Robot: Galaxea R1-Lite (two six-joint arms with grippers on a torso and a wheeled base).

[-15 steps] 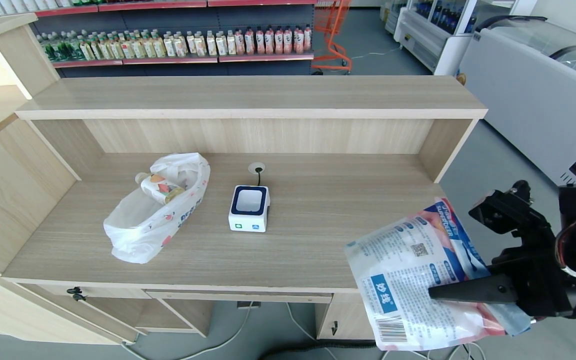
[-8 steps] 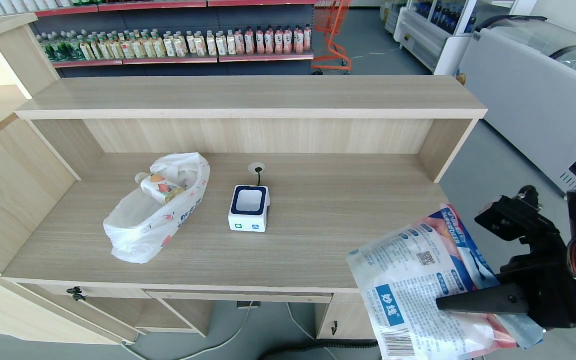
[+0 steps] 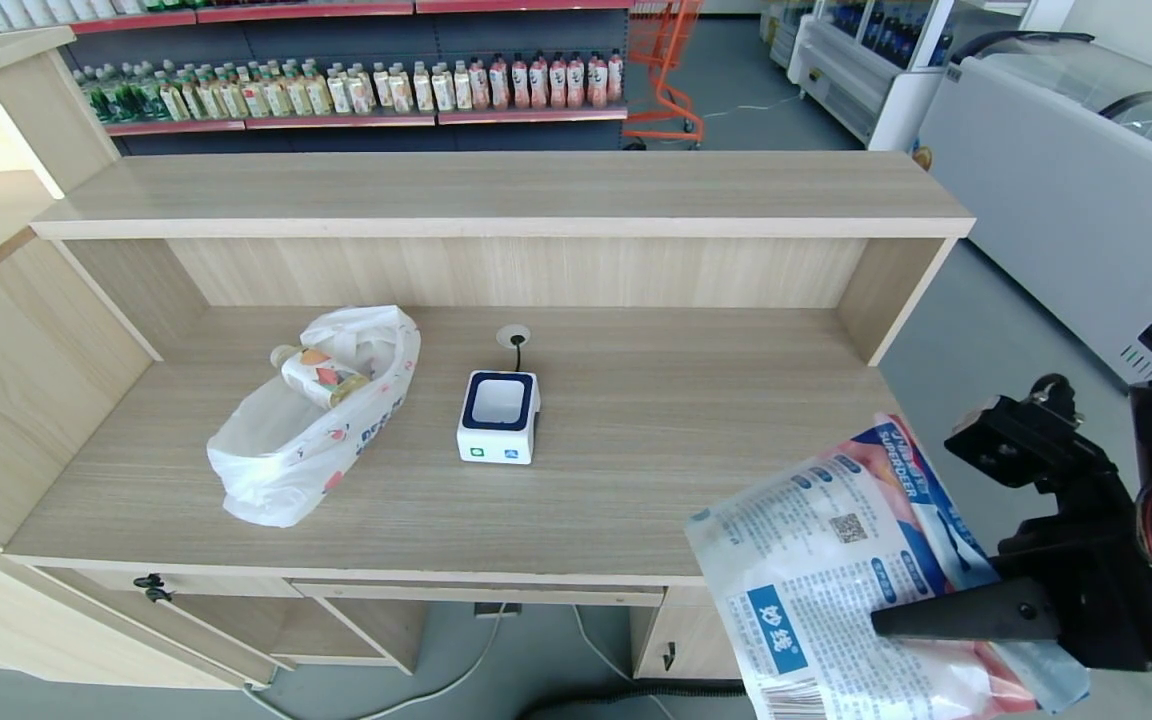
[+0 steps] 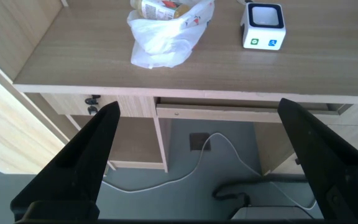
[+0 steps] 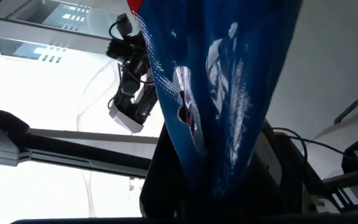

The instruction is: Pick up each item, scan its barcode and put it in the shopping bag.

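1. The worktop [image 3: 686, 420] is a pale wooden checkout desk with a raised ledge along its rear edge and side walls at both ends.
2. The shopping bag [image 3: 306, 440] is thin white plastic. It lies slumped on the left half of the worktop, running from near the rear edge towards the front, with its mouth open at the rear end. In the left wrist view the shopping bag [image 4: 163, 40] sits close to the front edge.
3. The packet [image 3: 816, 580] is a flat white, blue and pink pouch held in the air off the worktop's front right corner. Its printed back faces up, and a barcode [image 3: 791, 700] sits at its near end. The right wrist view shows the packet's [image 5: 222, 93] blue face close to the camera.
4. The right gripper [image 3: 921, 620] pinches the packet at its right side. One black finger lies across the top, and the other is hidden beneath.
5. The left gripper [image 4: 197, 109] hangs above worktop height in front of the worktop's front edge. Its fingers [image 4: 79, 168] are spread wide, and the drawer front shows between them.
6. The scanner [image 3: 498, 415] is a small white box with a dark-framed window. It stands near the worktop's middle, just right of the bag, and its cable runs to a hole [image 3: 514, 336] by the rear edge.
7. A bottle [image 3: 321, 375] lies tilted in the bag's open mouth.
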